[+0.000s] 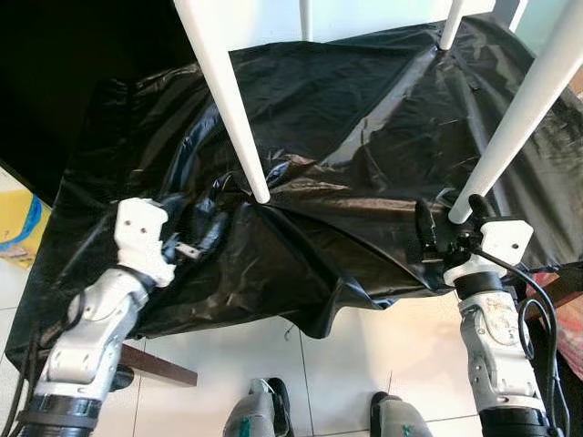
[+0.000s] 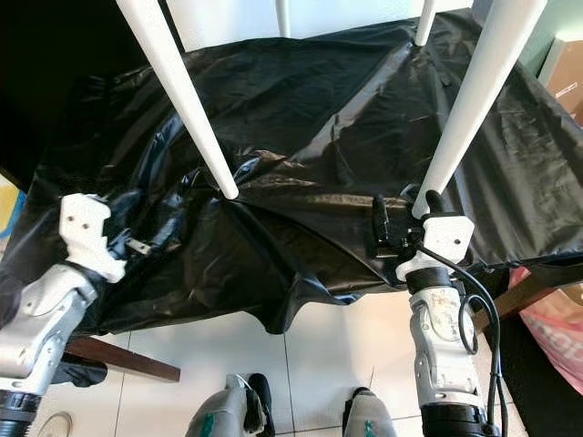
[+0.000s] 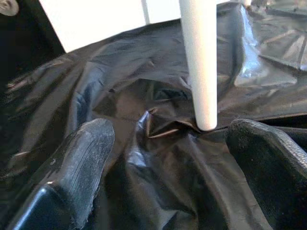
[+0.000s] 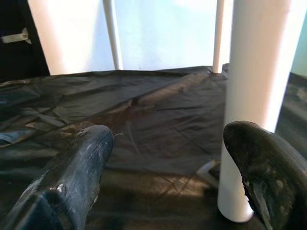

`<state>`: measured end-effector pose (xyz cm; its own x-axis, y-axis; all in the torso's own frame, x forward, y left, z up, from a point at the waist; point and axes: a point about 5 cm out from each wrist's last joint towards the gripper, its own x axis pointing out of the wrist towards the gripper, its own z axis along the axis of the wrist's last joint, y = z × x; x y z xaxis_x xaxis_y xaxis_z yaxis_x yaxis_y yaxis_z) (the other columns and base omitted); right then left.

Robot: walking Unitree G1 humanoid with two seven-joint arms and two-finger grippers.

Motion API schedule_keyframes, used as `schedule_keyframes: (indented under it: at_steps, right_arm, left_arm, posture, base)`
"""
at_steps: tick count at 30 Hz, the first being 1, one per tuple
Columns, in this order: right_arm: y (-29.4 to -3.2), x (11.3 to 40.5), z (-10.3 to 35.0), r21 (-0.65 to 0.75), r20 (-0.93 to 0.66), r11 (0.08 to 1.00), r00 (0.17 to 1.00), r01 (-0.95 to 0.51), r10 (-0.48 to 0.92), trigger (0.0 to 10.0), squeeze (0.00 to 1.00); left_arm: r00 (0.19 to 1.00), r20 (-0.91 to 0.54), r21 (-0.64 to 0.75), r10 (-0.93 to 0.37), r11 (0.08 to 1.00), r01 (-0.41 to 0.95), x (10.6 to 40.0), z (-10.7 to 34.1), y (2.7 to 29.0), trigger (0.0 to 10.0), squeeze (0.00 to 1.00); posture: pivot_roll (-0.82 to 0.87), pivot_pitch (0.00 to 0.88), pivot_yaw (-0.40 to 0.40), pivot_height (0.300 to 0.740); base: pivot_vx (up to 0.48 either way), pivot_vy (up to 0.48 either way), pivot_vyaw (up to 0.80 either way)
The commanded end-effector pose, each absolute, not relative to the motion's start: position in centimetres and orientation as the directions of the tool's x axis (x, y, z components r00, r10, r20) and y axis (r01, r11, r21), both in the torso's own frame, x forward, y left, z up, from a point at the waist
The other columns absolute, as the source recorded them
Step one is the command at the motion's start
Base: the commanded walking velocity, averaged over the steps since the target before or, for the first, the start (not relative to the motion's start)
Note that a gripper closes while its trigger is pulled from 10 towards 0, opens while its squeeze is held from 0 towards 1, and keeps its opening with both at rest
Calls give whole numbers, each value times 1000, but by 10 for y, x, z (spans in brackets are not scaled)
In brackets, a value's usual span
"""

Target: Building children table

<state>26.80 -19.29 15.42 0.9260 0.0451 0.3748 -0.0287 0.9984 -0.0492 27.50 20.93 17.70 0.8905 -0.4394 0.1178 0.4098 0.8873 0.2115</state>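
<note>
Upright, white table legs on black sheet, right tool beside one.

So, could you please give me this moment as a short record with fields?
Surface: black plastic sheet, crumpled, draped over a low support
Table: white legs standing on the sheet; near-left leg, near-right leg, two more at the back
Left gripper: open, low over the sheet, short of the near-left leg
Right gripper: open, beside the foot of the near-right leg, not clamping it
Floor: white tiles
</note>
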Motion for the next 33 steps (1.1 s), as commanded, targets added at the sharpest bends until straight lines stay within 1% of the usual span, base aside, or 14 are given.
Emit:
schedule_keyframes:
  at_steps: [1, 4, 8, 14, 16, 17, 18, 20, 24, 29, 33]
  right_arm:
    - [-188, 266, 147, -50, 344, 997, 937, -51, 65, 10000, 0]
    - [-187, 266, 147, -50, 342, 997, 937, -59, 72, 10000, 0]
    - [-185, 267, 148, -58, 335, 996, 938, -75, 90, 10000, 0]
    - [-183, 268, 147, -59, 330, 995, 939, -81, 96, 10000, 0]
    - [-182, 270, 146, -58, 326, 995, 940, -85, 99, 10000, 0]
    - [-182, 270, 146, -58, 326, 995, 940, -85, 99, 10000, 0]
    - [-181, 271, 145, -58, 325, 995, 941, -86, 100, 10000, 0]
    - [-179, 272, 144, -52, 319, 995, 942, -89, 101, 10000, 0]
    - [-178, 273, 140, -48, 309, 994, 945, -94, 105, 10000, 0]
    - [-175, 275, 135, -51, 293, 993, 949, -102, 113, 10000, 0]
    - [-171, 279, 130, -62, 283, 993, 952, -104, 117, 10000, 0]
  left_arm:
    - [931, 117, 193, -345, 928, 319, 269, 171, 219, 10000, 0]
    - [933, 122, 192, -339, 930, 313, 266, 170, 220, 10000, 0]
    - [944, 143, 136, -297, 951, 279, 256, 171, 226, 10000, 0]
    - [949, 160, 128, -270, 959, 252, 248, 171, 229, 10000, 0]
    - [959, 183, 121, -216, 973, 196, 237, 168, 231, 10000, 0]
    - [959, 183, 121, -216, 973, 196, 237, 168, 231, 10000, 0]
    - [963, 193, 119, -189, 979, 168, 233, 167, 232, 10000, 0]
    - [972, 178, 112, -153, 985, 134, 226, 159, 230, 10000, 0]
    - [975, 179, 111, -129, 988, 110, 220, 151, 226, 10000, 0]
    - [972, 172, 132, -158, 982, 136, 216, 141, 215, 10000, 0]
    - [970, 157, 128, -188, 977, 169, 216, 126, 202, 10000, 0]
  posture:
    - [-1, 127, 121, 740]
    - [3, 127, 119, 740]
    - [19, 133, 108, 740]
    - [37, 135, 93, 740]
    - [50, 134, 83, 740]
    - [50, 134, 83, 740]
    - [51, 134, 82, 740]
    - [60, 129, 73, 740]
    - [67, 124, 65, 740]
    - [69, 108, 54, 740]
    - [72, 86, 42, 740]
  base:
    - [0, 0, 0]
    - [0, 0, 0]
    - [0, 0, 0]
    - [0, 0, 0]
    - [0, 0, 0]
    - [0, 0, 0]
    - [0, 0, 0]
    - [0, 0, 0]
    - [0, 0, 0]
    - [0, 0, 0]
    - [0, 0, 0]
